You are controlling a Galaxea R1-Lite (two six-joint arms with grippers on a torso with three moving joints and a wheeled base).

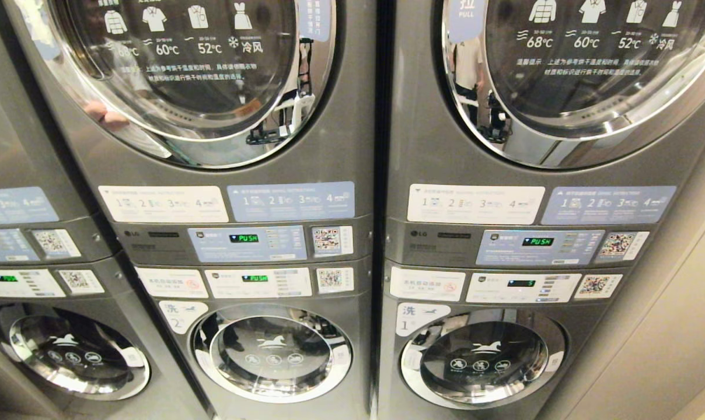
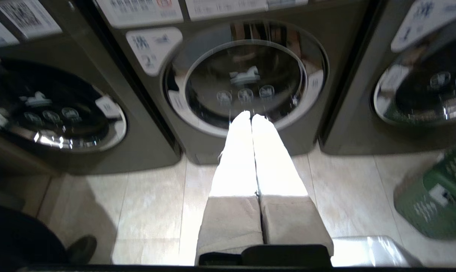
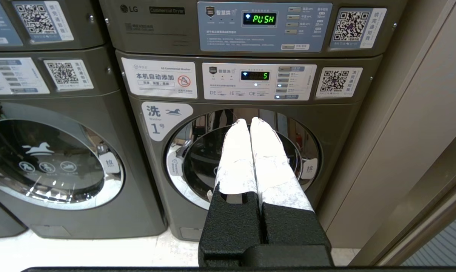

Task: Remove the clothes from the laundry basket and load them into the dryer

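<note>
I'm facing a wall of stacked grey machines. In my head view the right-hand dryer door [image 1: 586,76] fills the upper right, shut, chrome ring catching reflections, and a second dryer door [image 1: 195,76] sits to its left, also shut. Below each, a control panel [image 1: 539,245] glows green with "PUSH". Further down come the washers: washer number one [image 1: 481,359] on the right, washer number two [image 1: 274,353] beside it on the left, both with doors closed. Neither arm shows in the head view.

Left wrist view now: my left end effector [image 2: 251,118] has its two pale fingers pressed together, nothing between them, pointing towards the round door of washer number two [image 2: 247,79]. Pale floor tiles [image 2: 152,211] run beneath it. The green laundry basket [image 2: 435,196] stands on the floor off to the right of that end effector, near the foot of the next machine; only a corner of it is visible, so I cannot tell what clothes lie inside.

Right wrist view: my right end effector [image 3: 249,122] is closed too, white fingertips touching, empty, aimed at the door of washer number one [image 3: 243,158]. A beige wall [image 3: 420,132] runs along its right.
</note>
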